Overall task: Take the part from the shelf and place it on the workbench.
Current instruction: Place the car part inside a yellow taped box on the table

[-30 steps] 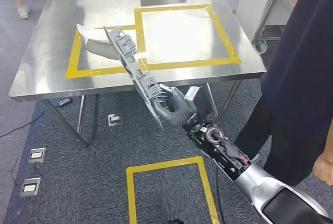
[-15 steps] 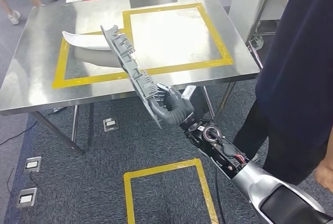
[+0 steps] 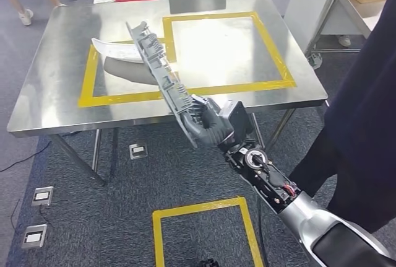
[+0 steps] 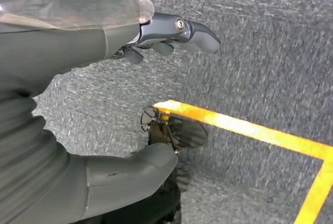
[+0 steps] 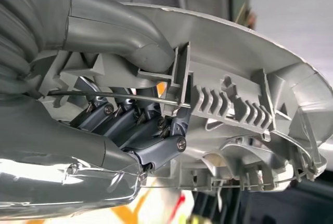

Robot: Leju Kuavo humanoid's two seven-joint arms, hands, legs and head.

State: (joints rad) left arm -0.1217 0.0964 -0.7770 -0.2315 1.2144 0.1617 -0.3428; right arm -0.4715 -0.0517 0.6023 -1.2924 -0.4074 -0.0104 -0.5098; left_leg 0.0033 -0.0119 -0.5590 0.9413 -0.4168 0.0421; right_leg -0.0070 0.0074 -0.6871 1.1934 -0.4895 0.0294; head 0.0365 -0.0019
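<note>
The right hand (image 3: 205,124) grips the part (image 3: 161,75) by its near end, short of the bench (image 3: 55,100) edge. Reach further in, lower flat, then release.

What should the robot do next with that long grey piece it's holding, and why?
Probably carry it a little further forward over the steel workbench. The right hand grips the long grey part by its near end, which is short of the bench edge, above the carpet; the far end already reaches over the yellow-taped area.
</note>
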